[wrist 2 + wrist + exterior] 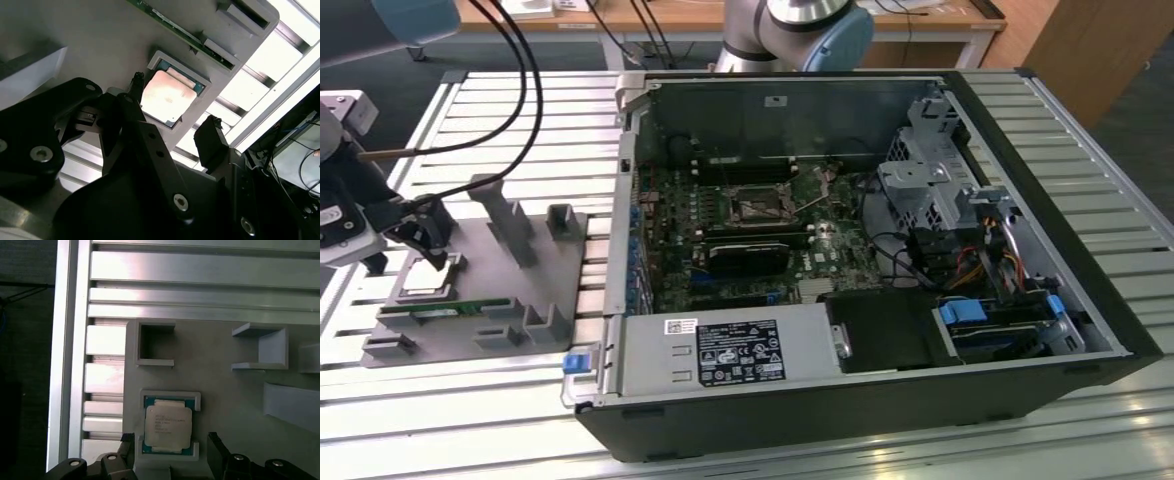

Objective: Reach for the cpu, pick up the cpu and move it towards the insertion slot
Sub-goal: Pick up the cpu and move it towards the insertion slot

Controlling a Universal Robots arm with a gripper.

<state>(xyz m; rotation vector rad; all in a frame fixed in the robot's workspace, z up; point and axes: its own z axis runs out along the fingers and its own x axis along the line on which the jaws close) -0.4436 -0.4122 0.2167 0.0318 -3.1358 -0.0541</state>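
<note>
Tool (pixel 171 440) released, jaws apart either side of the cpu (pixel 168 426), which lies ungrasped in its holder recess (pixel 170 395), apparently kept square for pickup.

Bright, even room light. Glare bleaches the table slats (pixel 287 50) in the second wrist view; the computer case (pixel 761 110) interior lies shadowed.

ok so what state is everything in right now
silvery square cpu: seated in a pocket of the grey tray, not lifted
black gripper: jaws open, straddling the cpu
square black-framed insertion slot: looks empty
black computer case: side open
narrow green memory stick: lying on that tray
</note>
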